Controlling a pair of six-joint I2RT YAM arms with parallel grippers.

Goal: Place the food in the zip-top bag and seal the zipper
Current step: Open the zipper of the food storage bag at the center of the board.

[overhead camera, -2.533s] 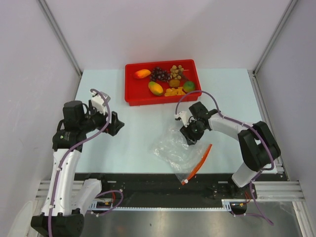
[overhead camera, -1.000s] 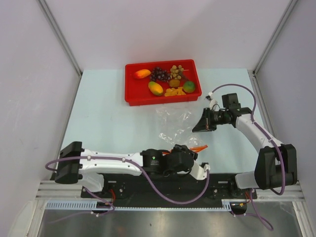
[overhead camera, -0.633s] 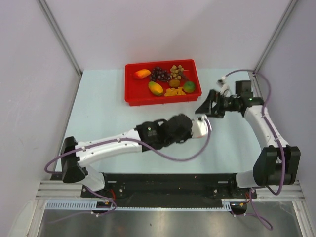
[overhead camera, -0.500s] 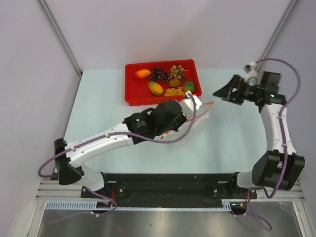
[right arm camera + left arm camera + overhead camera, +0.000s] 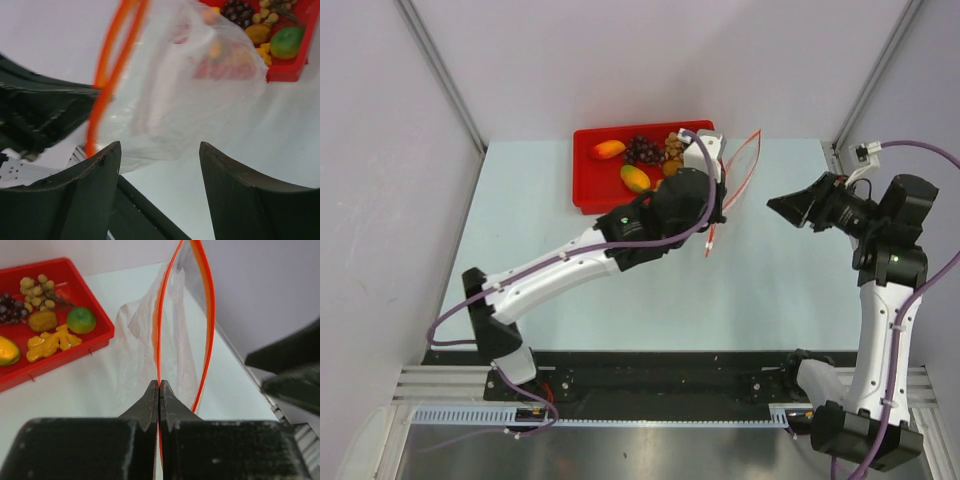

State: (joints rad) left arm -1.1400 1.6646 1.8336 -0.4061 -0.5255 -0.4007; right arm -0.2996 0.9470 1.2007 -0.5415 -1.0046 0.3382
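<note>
Bag now aloft in left tool

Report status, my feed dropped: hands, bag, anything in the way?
Left hand shut on zipper, bag held up, mouth open. Right hand open, facing bag, not touching. Food in red tray, none bagged. Nothing blocking.

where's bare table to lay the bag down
Two bare patches of table: the near middle between the left arm and right arm, and the left side, from the tray to the wall. Crowded just right of the tray, where the left gripper holds the bag up and the open right gripper faces it.
</note>
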